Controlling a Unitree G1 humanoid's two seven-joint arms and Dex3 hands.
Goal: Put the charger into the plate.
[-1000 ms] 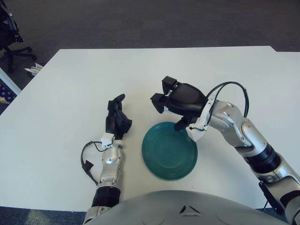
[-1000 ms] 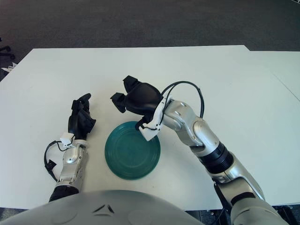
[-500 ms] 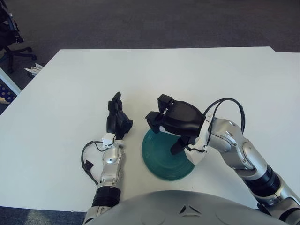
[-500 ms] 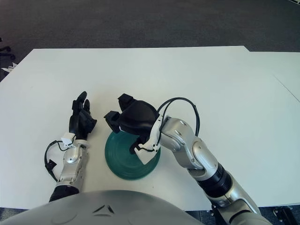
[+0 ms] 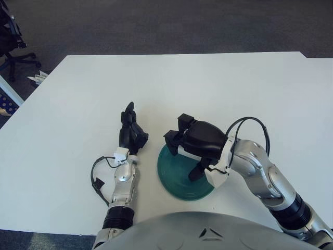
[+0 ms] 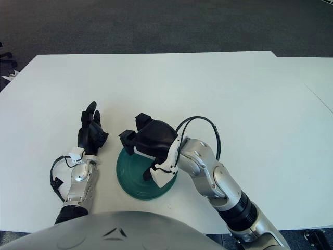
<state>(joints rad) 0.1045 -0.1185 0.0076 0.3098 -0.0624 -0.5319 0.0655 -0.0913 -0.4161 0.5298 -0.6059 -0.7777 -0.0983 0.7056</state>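
Black right hand over the green plate

Black and bulky, the right hand (image 5: 193, 141) hangs over the plate (image 5: 179, 183), covering its far half, with the fingers (image 5: 173, 138) curled toward the plate's left rim and the thumb pointing down at the plate's middle. Whether those fingers hold anything cannot be told, and the charger cannot be made out anywhere on or around the plate. A silver forearm (image 5: 260, 174) with a looped black cable (image 5: 250, 122) runs off from the plate's right side. The plate is dark green and round and sits on a white table (image 5: 234, 88). Just beside the plate's left rim, apart from it, shows the left hand (image 5: 131, 133), its fingers loosely extended away from the robot and holding nothing.
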